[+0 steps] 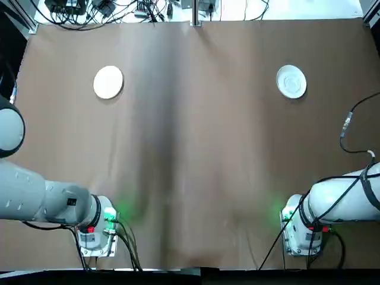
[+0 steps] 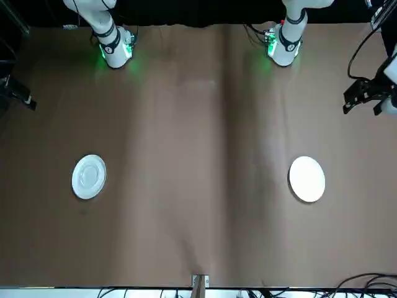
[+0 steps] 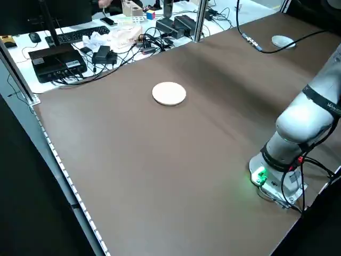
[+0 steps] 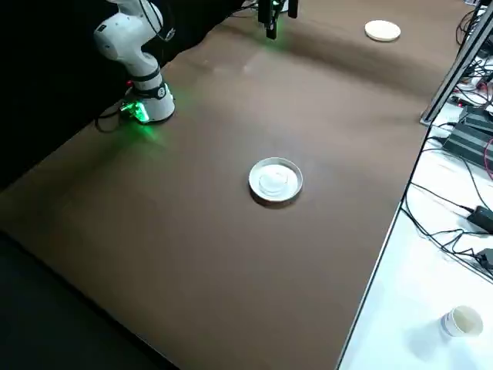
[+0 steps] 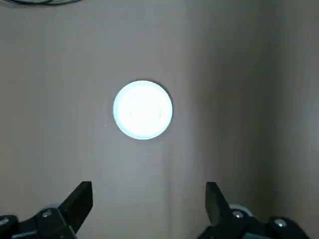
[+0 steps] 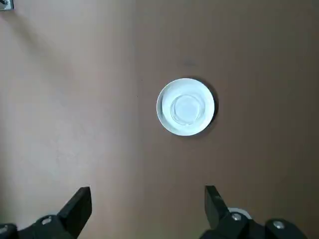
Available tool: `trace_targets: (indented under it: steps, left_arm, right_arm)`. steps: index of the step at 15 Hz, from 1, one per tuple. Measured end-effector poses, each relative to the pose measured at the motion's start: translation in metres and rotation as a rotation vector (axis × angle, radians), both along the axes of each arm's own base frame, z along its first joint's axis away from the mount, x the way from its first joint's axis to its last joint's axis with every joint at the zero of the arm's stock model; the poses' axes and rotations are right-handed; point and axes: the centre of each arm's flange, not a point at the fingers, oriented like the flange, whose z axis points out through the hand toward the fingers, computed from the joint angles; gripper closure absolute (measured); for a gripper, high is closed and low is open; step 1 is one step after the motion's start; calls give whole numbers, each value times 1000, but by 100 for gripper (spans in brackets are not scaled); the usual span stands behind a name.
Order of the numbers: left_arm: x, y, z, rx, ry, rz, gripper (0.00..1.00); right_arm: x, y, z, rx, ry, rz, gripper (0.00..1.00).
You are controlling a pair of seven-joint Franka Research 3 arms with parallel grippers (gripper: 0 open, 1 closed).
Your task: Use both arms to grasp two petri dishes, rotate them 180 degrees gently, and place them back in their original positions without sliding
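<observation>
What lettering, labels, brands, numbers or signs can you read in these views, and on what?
None can be read.
Keyboard: key markings too small to read.
Black box on the white bench: any print too small to read.
Petri dishes: no lettering visible.

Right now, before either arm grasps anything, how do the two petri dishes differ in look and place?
The left petri dish looks plain white, while the right petri dish shows an inner ring.
The left petri dish lies on the robot's left side of the table, the right petri dish on its right.
Both are round, white and ungrasped.
</observation>
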Motion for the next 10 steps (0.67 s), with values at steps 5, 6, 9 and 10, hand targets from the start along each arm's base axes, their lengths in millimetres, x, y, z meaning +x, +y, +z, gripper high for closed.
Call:
trace_targets:
  steps: [5, 6, 9, 10]
  left_arm:
    - [8, -27, -21, 0, 38, 33, 0]
    - [8, -29, -26, 1, 52, 53, 0]
    - [7, -31, -32, 5, 84, 78, 0]
    - [6, -31, -32, 5, 85, 78, 0]
  right_arm:
    - [-1, -1, 2, -31, -6, 20, 0]
    - [-2, -2, 2, -34, -8, 36, 0]
    - [-2, -2, 1, -35, -7, 50, 0]
    - [-2, -2, 1, -35, -6, 50, 0]
